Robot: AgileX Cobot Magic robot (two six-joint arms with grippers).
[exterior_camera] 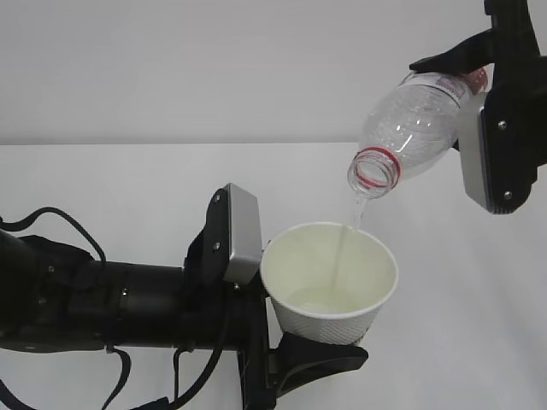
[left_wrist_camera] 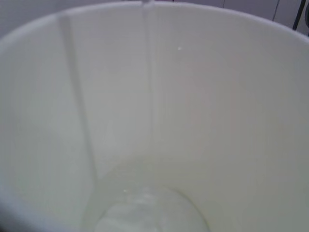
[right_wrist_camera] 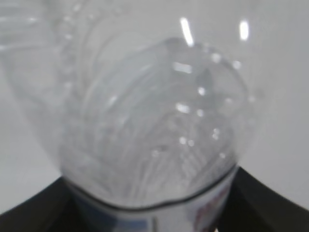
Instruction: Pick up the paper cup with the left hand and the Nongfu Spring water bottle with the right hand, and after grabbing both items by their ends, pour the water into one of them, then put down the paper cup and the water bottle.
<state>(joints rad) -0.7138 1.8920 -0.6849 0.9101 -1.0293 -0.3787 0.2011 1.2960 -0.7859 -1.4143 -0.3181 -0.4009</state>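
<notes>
The white paper cup (exterior_camera: 329, 290) is held upright above the table, with my left gripper (exterior_camera: 295, 342) shut on its lower part. One black finger (exterior_camera: 329, 359) shows under it. The Nongfu Spring water bottle (exterior_camera: 414, 124), uncapped with a red neck ring, is tilted mouth-down to the left above the cup. My right gripper (exterior_camera: 474, 85) is shut on its labelled end. A thin stream of water (exterior_camera: 344, 235) falls from the bottle's mouth into the cup. In the left wrist view the cup's inside (left_wrist_camera: 217, 121) fills the frame, with the stream (left_wrist_camera: 148, 72) and pooled water (left_wrist_camera: 149, 212). The right wrist view shows the bottle (right_wrist_camera: 154, 121) between dark fingers (right_wrist_camera: 270, 203).
A white tabletop (exterior_camera: 128, 179) lies below both arms, with a pale wall (exterior_camera: 171, 68) behind it. The left arm's black body and loose cables (exterior_camera: 77, 299) fill the lower left. The right arm's grey module (exterior_camera: 491, 162) hangs at the upper right.
</notes>
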